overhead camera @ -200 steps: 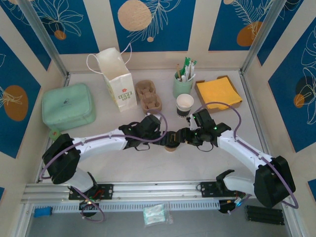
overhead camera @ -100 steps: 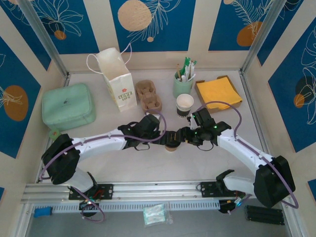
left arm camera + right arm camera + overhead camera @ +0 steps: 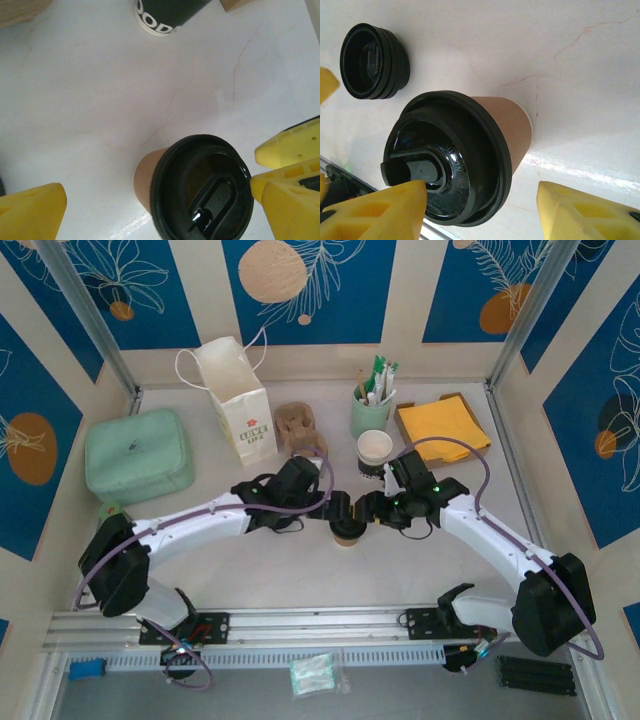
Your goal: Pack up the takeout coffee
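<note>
Capping apparently done; left pincer (image 3: 160, 192) and right pincer (image 3: 482, 210) spread, flanking lidded brown cup (image 3: 347, 532) mid-counter; next, a firm pinch, then bag (image 3: 245, 405).

takeout coffee (image 3: 159, 15): cut off by top edge | cup carrier (image 3: 294, 421): near half hidden behind arm

Takeout coffee (image 3: 375, 452): small paper cup, white on top, black band below.
Pose: is standing upright, top open.
Place: is sitting just right of the middle, top view.
</note>
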Controlling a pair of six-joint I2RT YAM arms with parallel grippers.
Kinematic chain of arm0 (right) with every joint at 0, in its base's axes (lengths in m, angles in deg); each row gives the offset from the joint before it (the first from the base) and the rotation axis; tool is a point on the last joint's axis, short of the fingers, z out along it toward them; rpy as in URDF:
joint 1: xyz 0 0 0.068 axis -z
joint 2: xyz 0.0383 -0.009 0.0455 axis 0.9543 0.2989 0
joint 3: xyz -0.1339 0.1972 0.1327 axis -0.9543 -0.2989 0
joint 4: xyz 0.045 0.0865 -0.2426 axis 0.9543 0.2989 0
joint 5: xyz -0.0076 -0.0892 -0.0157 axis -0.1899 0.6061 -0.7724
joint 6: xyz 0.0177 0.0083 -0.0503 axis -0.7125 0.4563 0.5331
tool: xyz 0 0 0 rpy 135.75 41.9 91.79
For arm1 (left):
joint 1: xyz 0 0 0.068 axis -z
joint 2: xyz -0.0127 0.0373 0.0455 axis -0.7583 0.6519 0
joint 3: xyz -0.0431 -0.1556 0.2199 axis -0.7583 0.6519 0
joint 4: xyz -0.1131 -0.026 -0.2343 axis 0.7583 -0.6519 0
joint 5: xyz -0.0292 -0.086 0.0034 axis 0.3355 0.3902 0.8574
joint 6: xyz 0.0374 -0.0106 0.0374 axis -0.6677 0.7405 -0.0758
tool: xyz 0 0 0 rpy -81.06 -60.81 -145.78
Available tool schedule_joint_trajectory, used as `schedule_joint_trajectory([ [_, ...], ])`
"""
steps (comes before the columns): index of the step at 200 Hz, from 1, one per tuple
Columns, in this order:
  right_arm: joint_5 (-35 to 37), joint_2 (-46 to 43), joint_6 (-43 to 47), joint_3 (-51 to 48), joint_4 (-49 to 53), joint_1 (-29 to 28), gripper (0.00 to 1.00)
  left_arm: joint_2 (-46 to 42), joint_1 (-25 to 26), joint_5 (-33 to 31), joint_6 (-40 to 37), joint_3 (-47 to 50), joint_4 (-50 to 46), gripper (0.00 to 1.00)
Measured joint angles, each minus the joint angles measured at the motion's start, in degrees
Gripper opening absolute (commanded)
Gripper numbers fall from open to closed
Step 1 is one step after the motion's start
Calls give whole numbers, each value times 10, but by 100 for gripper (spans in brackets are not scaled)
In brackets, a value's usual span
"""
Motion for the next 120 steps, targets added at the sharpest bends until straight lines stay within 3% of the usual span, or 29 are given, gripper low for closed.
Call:
schedule_joint_trajectory([
  [41, 0, 0, 13, 0, 14, 2, 60, -49, -33, 5, 15, 63, 0, 100],
  [120, 1, 2, 24, 0, 22, -3, 60, -38, -36, 41, 25, 108, 19, 100],
])
